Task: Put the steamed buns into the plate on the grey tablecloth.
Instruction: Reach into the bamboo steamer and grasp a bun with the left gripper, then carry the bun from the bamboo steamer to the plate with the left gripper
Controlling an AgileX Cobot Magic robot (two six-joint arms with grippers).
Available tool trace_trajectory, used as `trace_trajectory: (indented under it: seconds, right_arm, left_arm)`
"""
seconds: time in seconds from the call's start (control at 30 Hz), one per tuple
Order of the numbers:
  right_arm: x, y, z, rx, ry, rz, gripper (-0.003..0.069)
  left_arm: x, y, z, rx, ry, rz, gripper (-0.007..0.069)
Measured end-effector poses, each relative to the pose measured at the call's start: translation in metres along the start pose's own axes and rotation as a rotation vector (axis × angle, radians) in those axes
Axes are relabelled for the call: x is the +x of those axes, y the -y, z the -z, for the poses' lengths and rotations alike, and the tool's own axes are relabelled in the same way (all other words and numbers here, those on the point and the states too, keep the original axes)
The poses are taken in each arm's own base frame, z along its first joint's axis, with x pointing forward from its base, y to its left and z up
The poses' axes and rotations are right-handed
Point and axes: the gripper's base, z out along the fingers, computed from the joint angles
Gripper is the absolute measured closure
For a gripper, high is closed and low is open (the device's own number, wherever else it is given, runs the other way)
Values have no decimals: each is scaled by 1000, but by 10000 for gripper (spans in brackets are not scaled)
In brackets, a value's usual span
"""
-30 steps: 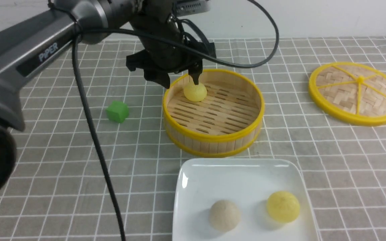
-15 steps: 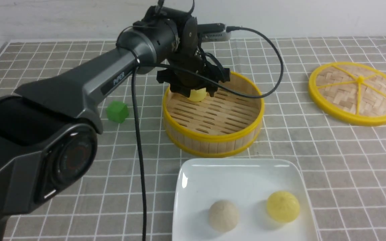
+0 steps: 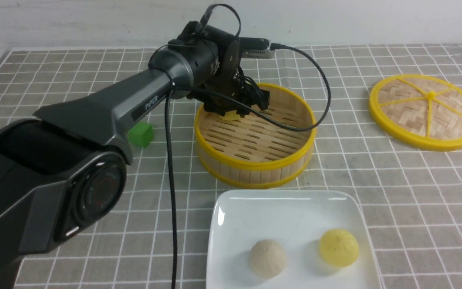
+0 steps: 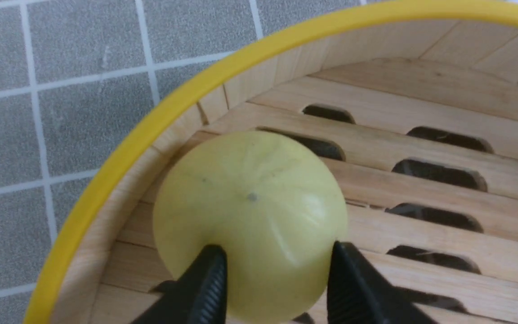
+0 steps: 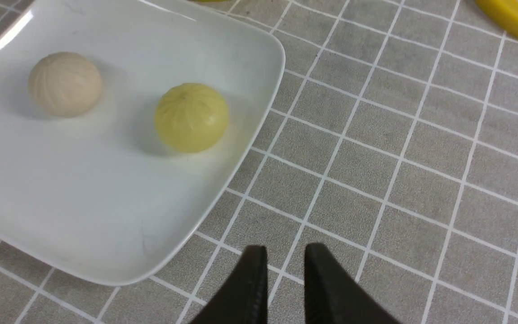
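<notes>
**Grip on last bun, not yet lifted**

Grey tablecloth [image 3: 415, 200] covers the whole bench. Left arm [image 3: 106, 108] reaches from 8 o'clock across to the steamer [image 3: 255, 172] at centre. Plate [image 3: 255, 216] sits at 6 o'clock of the steamer, close to it but not touching. Lid [image 3: 427, 112] lies flat at 2 o'clock, well apart.

Two of three are done. Beige bun [image 3: 267, 258] and yellow bun [image 3: 338, 247] are on the plate, side by side and apart, with beige at 9 o'clock of yellow. Last bun [image 4: 250, 216] is on the steamer floor at 11 o'clock, just beside the wall. Green cube [image 3: 140, 133] at 9 o'clock of the steamer is a distractor.

Left gripper [image 4: 274, 247] has a jaw against each side of the last bun. It is gripping it, but the hold looks off-centre, toward one side of the dome.

Right gripper [image 5: 283, 247] is only slightly parted and holds nothing. It hangs over bare cloth just beside the plate, around 4 o'clock of it.

Risks from here:
- The off-centre hold on a smooth round dome could squeeze the bun out on the lift.
- The bun is tight to the wall, so a jaw could catch the yellow rim and drag or tip the steamer.
- The cable [image 3: 319, 108] droops over the steamer and might snag on the rim.
- Setting down near the two placed buns could knock them, so the plate's 10 o'clock area looks safer.
</notes>
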Motion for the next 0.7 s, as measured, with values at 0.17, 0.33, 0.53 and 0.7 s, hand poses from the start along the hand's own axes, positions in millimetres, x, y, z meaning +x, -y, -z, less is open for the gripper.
trace_trajectory:
  seconds: [0.17, 0.33, 0.53, 0.7]
  right_arm:
    - [0, 0, 0, 0, 0, 0, 505]
    - [0, 0, 0, 0, 0, 0, 499]
    - [0, 0, 0, 0, 0, 0, 493]
    - [0, 0, 0, 0, 0, 0, 487]
  left_arm:
    - [3, -1, 0, -13, -34, -1, 495]
    - [-6, -2, 27, -25, -57, 6, 603]
    - [-28, -9, 128, -42, -62, -5, 604]
    - [-37, -15, 202, -13, 39, -34, 604]
